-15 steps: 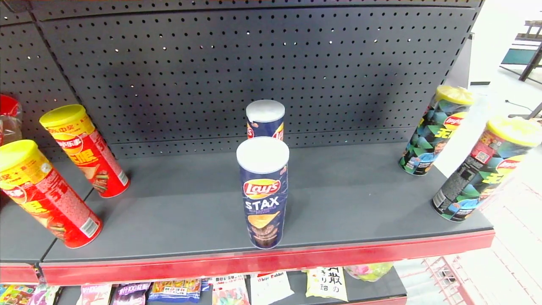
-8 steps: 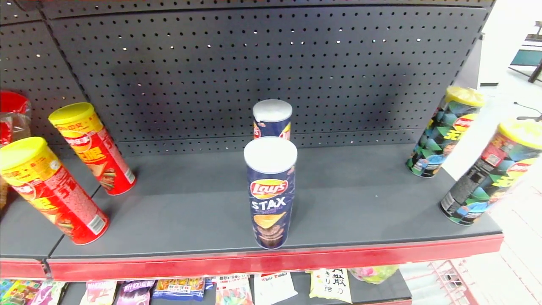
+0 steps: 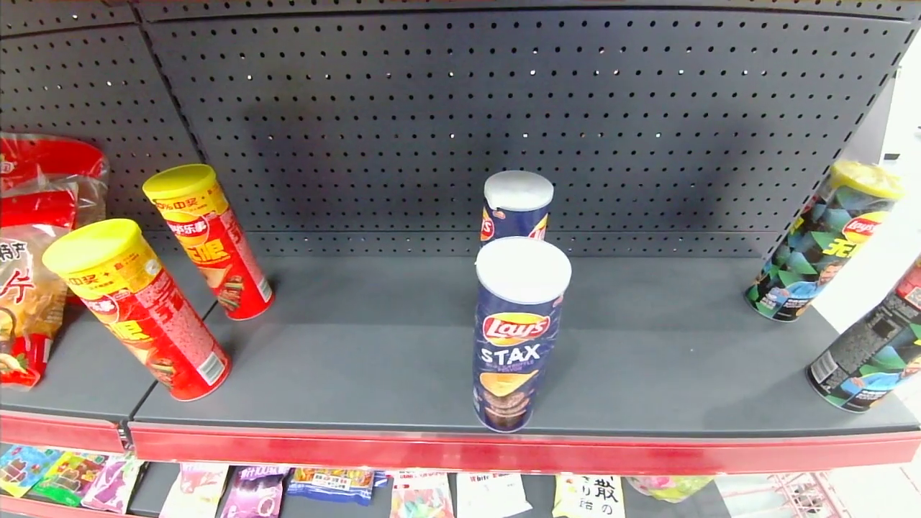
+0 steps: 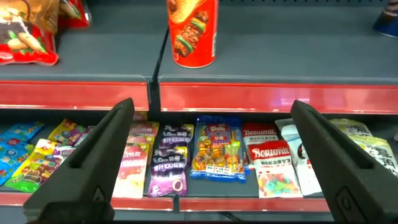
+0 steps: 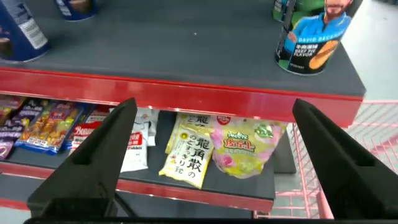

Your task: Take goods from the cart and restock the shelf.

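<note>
Grey decking forms the shelf [image 3: 345,374], backed by a dark perforated panel [image 3: 460,108] and fronted by a red lip [image 3: 504,453]. Mid-shelf, the front blue can [image 3: 519,338] stands upright near the front edge, with the rear blue can [image 3: 516,208] behind it against the panel. Two red cans [image 3: 140,309] stand towards the left end beside snack bags [image 3: 29,273], and two patterned cans [image 3: 820,241] stand at the right end. Packets [image 4: 214,149] line the lower shelf [image 5: 236,186]. A red wire cart [image 5: 367,162] sits below the right end. The left gripper [image 4: 212,106] and the right gripper [image 5: 214,106] hang before the lip, both spread wide and empty.
</note>
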{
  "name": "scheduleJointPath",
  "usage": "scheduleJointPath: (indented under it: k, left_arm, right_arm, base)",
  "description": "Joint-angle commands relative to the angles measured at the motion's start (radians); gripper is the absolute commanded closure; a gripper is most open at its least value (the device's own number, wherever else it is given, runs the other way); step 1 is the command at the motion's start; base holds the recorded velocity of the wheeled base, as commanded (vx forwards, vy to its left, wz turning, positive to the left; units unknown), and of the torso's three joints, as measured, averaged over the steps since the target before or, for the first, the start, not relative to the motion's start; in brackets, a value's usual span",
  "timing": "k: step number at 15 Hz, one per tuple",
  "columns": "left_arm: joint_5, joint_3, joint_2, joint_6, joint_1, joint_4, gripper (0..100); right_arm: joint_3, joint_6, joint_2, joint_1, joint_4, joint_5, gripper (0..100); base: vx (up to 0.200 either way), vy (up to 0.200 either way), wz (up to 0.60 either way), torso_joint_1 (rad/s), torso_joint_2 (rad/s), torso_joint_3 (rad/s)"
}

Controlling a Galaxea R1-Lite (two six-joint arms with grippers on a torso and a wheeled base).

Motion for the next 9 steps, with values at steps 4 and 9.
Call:
scheduleJointPath:
  k: [4,9]
  left_arm:
    - [0.000,0.000,0.000,0.000,0.001,0.000,0]
    - [0.000,0.000,0.000,0.000,0.001,0.000,0]
  right_arm:
    - [-0.305,0.006,0.401,0.050,0.051,0.102,0]
    - [-0.417,0.045,0.816,0.099,0.042,0.126,0]
  base:
    - [0.000,0.000,0.00,0.000,0.00,0.000]
    - [0.000,0.000,0.00,0.000,0.00,0.000]
